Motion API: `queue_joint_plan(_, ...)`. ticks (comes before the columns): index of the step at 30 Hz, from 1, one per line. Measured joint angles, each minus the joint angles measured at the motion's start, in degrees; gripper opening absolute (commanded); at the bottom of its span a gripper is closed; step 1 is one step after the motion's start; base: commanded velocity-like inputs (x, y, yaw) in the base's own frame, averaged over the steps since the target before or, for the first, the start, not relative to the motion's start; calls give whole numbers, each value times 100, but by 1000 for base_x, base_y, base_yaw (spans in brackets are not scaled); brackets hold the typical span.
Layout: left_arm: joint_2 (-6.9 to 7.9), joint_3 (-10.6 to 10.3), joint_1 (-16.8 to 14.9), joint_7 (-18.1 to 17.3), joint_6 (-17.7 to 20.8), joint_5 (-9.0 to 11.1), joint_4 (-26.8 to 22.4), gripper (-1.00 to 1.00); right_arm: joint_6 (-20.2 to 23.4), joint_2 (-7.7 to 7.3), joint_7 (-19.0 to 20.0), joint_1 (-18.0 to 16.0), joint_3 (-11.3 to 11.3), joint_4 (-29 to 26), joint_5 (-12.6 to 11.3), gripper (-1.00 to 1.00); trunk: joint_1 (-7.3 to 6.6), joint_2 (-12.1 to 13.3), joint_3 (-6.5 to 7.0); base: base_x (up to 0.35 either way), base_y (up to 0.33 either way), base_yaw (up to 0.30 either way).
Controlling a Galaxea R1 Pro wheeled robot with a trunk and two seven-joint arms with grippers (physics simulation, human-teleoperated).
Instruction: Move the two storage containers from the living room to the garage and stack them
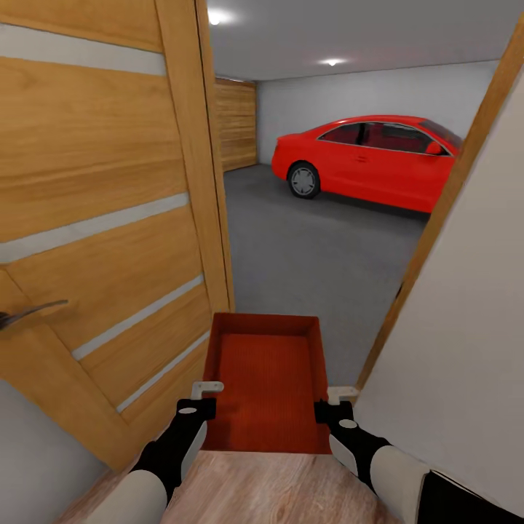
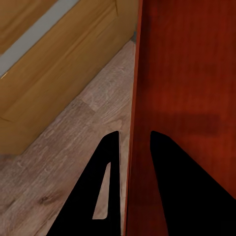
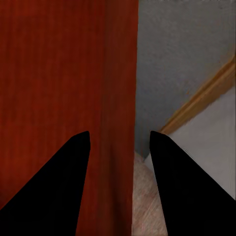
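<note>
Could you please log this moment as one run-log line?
phase: entering garage doorway | storage container: carried | left gripper, right gripper: gripping side walls | red car ahead

An orange-red open-top bin [image 1: 266, 378] with low plain walls hangs level in the doorway, off the ground, its far end over the garage's dark grey concrete floor [image 1: 320, 247], its ribbed inside empty.
</note>
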Motion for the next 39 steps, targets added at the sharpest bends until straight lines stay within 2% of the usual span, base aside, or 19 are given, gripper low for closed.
queue_joint_plan(7,1,-3,0,4,-10,13,6,-100,-3,4,-1,-1,-8,7,12,-100,-1,-1,0,88,256,-44)
queue_joint_plan(22,0,-4,0,5,-20,17,4,-100,-6,-7,-7,-1,-4,-14,12,-100,1,1,0,6,13,-257)
queue_joint_plan(27,0,-1,0,1,-13,8,2,-100,-3,-6,-5,0,4,-13,1,-100,1,0,0,10,68,-47)
queue_joint_plan(39,1,10,0,-14,4,-21,-1,-100,0,7,2,0,-15,11,11,-100,0,0,0,90,292,-2)
